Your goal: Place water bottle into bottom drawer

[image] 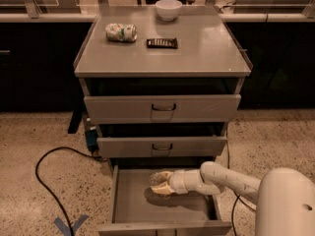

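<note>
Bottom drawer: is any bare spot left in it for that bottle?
Yes. The floor of the bottom drawer is bare along its left wall and its front edge. The middle and right are crowded: the gripper, holding the water bottle just above the floor, reaches in from the right side.
</note>
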`<state>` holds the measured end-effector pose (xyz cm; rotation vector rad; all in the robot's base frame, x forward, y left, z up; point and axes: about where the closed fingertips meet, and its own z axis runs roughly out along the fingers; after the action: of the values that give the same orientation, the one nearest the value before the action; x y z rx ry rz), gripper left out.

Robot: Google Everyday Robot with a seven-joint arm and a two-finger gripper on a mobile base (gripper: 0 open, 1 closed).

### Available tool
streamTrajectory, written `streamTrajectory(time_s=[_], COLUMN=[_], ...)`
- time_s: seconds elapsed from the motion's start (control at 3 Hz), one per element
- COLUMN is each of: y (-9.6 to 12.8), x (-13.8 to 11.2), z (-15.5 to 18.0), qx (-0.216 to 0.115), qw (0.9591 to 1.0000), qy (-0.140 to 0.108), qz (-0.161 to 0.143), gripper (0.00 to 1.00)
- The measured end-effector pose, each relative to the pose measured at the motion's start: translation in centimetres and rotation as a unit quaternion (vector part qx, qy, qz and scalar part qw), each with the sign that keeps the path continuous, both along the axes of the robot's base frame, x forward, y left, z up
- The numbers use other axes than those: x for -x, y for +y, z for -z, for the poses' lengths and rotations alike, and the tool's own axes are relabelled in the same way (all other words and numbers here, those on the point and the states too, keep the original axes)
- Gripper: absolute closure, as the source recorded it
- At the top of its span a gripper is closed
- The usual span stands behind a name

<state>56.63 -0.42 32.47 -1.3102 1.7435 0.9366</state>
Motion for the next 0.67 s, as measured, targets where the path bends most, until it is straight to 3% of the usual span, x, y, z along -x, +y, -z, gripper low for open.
streamTrajectory(time_s=[0.33,0.67], y=[0.0,0.2], x=[0.0,0.3], z=[0.0,2.0], qx=[0.000,0.022], qw=[1.0000,0.9996], qy=[0.000,0.016], qz=[0.000,-0.004], gripper=[1.00,1.00])
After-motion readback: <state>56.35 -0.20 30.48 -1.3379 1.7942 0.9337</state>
